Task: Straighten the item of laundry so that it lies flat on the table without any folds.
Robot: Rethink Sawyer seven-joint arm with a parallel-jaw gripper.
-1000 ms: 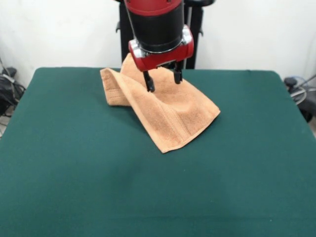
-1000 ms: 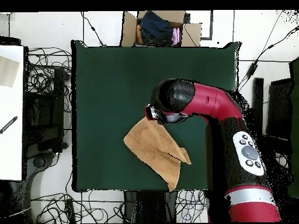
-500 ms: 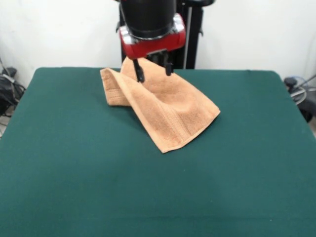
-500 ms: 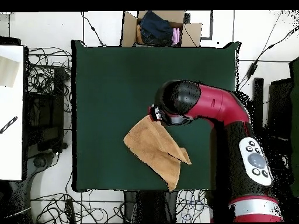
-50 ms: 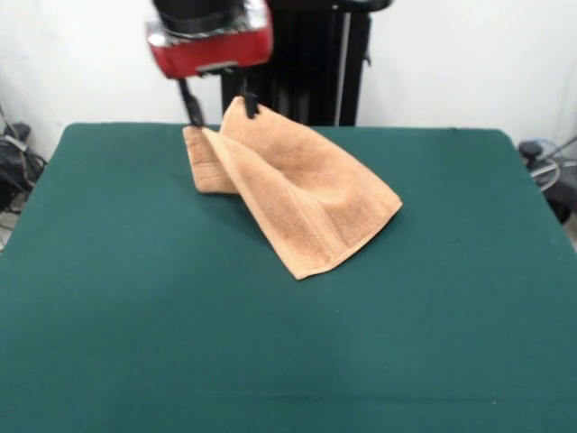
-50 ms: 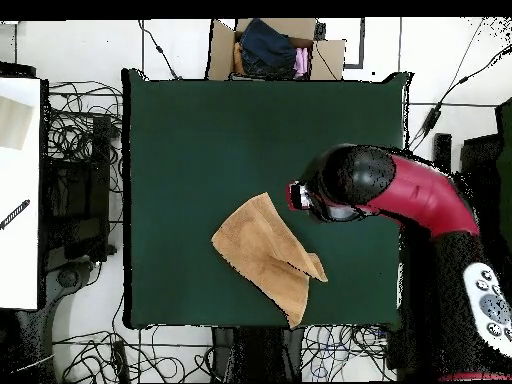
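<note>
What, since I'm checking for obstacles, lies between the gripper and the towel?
Nothing: in the overhead view only bare table separates the open gripper from the towel.

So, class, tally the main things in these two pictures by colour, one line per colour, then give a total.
Orange-tan: 1, the towel, folded over itself.
Dark green: 1, the table.
Red and black: 1, the gripper, open, raised beside the towel's far corner.
Total: 3
</note>
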